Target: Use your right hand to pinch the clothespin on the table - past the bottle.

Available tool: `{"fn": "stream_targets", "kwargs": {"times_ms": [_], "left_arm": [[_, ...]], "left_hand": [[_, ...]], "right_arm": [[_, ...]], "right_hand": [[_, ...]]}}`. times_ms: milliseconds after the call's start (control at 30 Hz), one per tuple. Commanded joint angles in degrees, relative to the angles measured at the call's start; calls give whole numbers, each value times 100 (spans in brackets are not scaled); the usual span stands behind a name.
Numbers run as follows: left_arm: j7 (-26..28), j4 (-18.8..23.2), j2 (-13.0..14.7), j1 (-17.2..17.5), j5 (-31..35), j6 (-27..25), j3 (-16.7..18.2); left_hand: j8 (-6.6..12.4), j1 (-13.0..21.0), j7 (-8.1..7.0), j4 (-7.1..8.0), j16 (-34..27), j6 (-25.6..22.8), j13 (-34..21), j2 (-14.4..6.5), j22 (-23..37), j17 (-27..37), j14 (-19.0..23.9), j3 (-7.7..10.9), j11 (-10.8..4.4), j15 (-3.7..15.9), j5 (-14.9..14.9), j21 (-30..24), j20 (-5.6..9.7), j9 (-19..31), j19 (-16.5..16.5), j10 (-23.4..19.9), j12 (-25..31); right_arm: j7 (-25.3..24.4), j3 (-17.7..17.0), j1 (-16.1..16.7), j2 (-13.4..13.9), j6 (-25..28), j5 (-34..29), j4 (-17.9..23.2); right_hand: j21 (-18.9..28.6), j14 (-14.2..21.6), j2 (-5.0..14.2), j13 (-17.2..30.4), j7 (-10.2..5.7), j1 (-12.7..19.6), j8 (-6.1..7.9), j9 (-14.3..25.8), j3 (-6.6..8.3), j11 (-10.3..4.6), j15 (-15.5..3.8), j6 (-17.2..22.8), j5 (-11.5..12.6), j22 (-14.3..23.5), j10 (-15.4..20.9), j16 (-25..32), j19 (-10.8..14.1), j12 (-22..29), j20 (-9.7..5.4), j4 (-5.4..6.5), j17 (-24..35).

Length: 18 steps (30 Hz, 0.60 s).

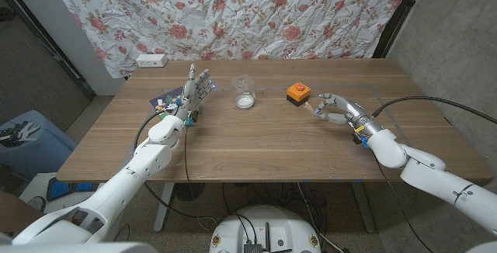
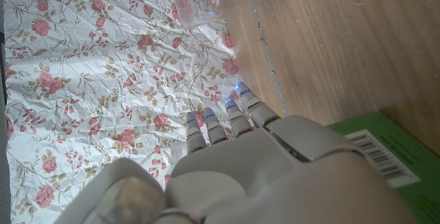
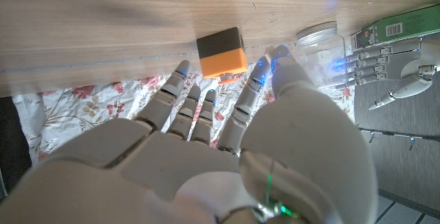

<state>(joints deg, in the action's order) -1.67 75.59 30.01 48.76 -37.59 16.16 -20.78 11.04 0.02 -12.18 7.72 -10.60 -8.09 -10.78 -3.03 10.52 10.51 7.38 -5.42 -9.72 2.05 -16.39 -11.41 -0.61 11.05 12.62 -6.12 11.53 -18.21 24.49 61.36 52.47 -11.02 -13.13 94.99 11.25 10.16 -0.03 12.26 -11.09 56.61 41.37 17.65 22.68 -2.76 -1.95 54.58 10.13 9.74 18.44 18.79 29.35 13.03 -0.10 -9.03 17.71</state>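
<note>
Right hand (image 1: 335,110) holding a small clothespin (image 1: 315,111) above the wooden surface (image 1: 256,144).
Its fingers (image 1: 327,98) are loosely curled and hold the clothespin at their tips. Likely light, stiff and springy, best squeezed at its tail ends.

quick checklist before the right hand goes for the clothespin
1. Clothespin located: ok, it sits at the right hand's fingertips in the head view.
2. Right hand free: not ok, it already holds the clothespin.
3. Orange-and-black block out of the way: not ok, it sits close beside the right hand's fingers.
4. Clear bottle out of the way: ok, it stands well apart toward the table's middle.
5. Left hand out of the path: ok, raised, fingers apart, far side of the bottle.
</note>
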Motion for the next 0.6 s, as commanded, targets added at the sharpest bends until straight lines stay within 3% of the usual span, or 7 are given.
{"fn": "stream_targets", "kwargs": {"times_ms": [33,600], "left_arm": [[9,-1,-5,-1,3,-4,-2],[-5,-6,-2,-3,0,-3,-2]], "left_hand": [[36,20,-50,32,-29,-2,-12,-46,14,21,28,0,-32,63,-23,-41,4,28,38,-14,33],[35,19,-50,32,-29,-1,-12,-46,14,21,27,0,-40,59,-23,-41,5,28,38,-16,34]], "right_arm": [[-6,-5,17,-13,-56,32,-19],[28,9,-21,-38,-226,52,-102]], "right_hand": [[7,35,64,4,-140,-9,27,11,30,-28,-66,225,14,15,57,38,36,32,9,13,13],[5,12,84,4,-147,-27,-34,-13,16,-38,-62,139,10,16,59,40,32,18,7,17,32]]}}
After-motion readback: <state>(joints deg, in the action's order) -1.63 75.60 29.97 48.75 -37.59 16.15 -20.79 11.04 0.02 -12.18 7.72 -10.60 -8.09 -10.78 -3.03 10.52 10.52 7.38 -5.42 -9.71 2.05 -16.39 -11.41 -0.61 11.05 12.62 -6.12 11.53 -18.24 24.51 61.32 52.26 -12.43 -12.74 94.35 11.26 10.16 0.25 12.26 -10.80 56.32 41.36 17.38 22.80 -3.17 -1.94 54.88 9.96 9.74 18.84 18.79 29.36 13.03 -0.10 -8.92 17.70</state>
